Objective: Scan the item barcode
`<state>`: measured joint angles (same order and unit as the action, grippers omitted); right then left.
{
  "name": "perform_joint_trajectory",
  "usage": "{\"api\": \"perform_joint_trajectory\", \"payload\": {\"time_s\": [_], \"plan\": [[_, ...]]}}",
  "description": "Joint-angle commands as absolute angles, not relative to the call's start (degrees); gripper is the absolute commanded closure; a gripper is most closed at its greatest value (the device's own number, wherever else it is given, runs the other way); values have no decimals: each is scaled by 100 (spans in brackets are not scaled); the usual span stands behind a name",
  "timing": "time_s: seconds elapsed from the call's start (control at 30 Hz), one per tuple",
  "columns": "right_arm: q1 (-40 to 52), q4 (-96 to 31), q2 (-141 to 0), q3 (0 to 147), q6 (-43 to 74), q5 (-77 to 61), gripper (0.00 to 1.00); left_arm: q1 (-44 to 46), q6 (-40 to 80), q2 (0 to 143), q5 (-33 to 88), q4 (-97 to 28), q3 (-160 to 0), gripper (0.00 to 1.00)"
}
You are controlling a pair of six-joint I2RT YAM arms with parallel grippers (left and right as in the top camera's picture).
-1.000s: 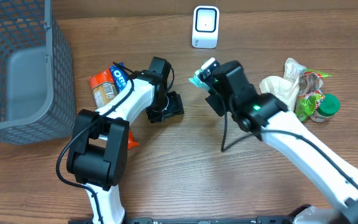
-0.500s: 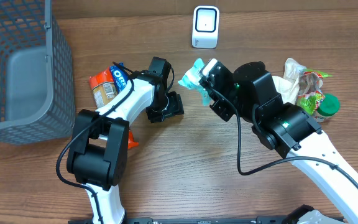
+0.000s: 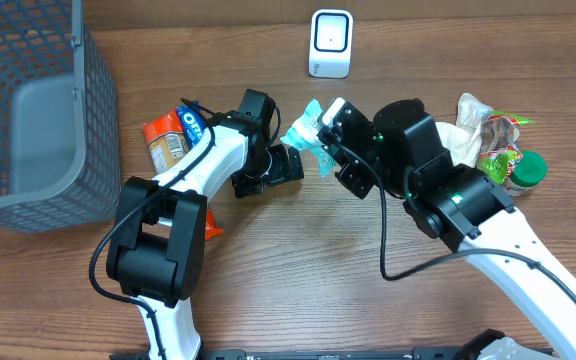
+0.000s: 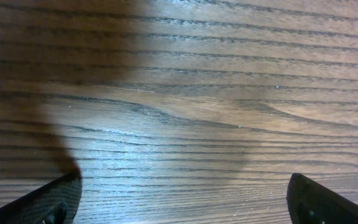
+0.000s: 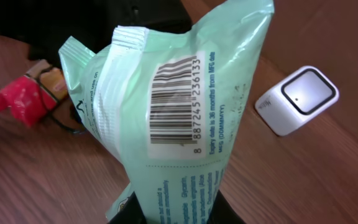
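My right jaws are clamped on the lower end of a mint-green packet, which stands up out of them. It sits on my side of the white scanner, near it and a little to its left, without touching it. In the right wrist view the packet's barcode faces the camera squarely, its bars running across the packet. The scanner shows past the packet's right edge, resting on the desk. My left jaws stand wide apart with nothing between them. The left wrist view shows only bare wood grain, with the two fingertips in the bottom corners. Overhead, those jaws hang low over the desk just left of the packet, further from the scanner than the packet is. Well left of the scanner and nearer to me lie a blue Oreo pack and an orange packet, touching each other. Farther left again is a grey plastic basket. Right of the scanner and nearer to me are a crumpled white bag and a green-lidded jar.
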<state>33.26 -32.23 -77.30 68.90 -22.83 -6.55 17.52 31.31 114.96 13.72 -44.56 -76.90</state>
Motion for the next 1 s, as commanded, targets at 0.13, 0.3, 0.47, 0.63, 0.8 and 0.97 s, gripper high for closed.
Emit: {"api": "perform_joint_trajectory", "payload": {"time_s": [0.13,0.3,0.47,0.63,0.8,0.97], "plan": [[3122,-3240,-8578,7057,-1868,301,94,1653,3083,11756,1146,-4545,-7474,0],[2930,-3347,-9144,7057,-1321,274,95,1498,3079,11751,1061,-4812,-7644,0],[2912,-3192,-9633,7057,-714,-148,95,1387,3072,11721,454,-5450,-8289,0],[2912,-3044,-10215,7057,-401,-434,94,1385,3017,11721,-290,-6200,-9181,0],[2910,-2989,-10451,7057,-399,-786,83,1385,3017,11721,-342,-6322,-9395,0],[2910,-3033,-10453,7057,-399,-790,69,1385,3020,11723,-342,-6313,-9391,0]]}}
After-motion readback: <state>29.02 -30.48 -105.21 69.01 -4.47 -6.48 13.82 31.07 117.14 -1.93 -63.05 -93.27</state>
